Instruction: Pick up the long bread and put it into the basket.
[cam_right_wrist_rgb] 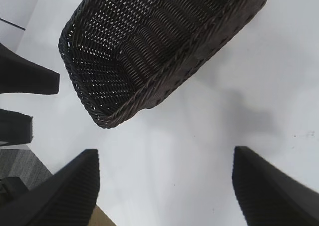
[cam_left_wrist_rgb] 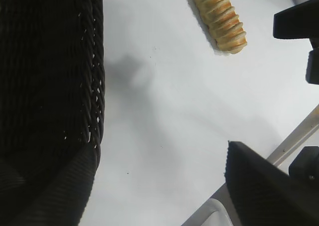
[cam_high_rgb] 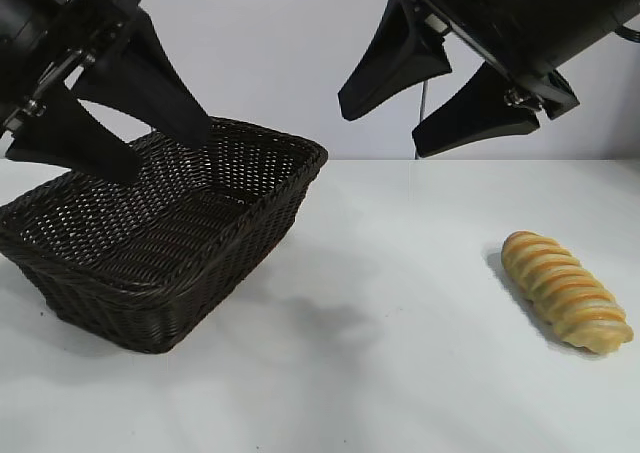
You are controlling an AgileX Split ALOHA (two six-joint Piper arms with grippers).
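Observation:
The long bread (cam_high_rgb: 566, 291), a golden-tan loaf with spiral ridges, lies on the white table at the right; it also shows in the left wrist view (cam_left_wrist_rgb: 220, 17). The dark-brown wicker basket (cam_high_rgb: 255, 213) stands at the left, empty, and shows in the right wrist view (cam_right_wrist_rgb: 149, 51) and the left wrist view (cam_left_wrist_rgb: 94, 76). My right gripper (cam_high_rgb: 400, 128) is open and empty, high above the table, up and to the left of the bread. My left gripper (cam_high_rgb: 165, 153) is open and empty, raised near the basket.
The white table (cam_high_rgb: 400, 353) stretches between basket and bread. A pale wall stands behind. The table's edge and a light frame piece (cam_left_wrist_rgb: 294, 138) show in the left wrist view.

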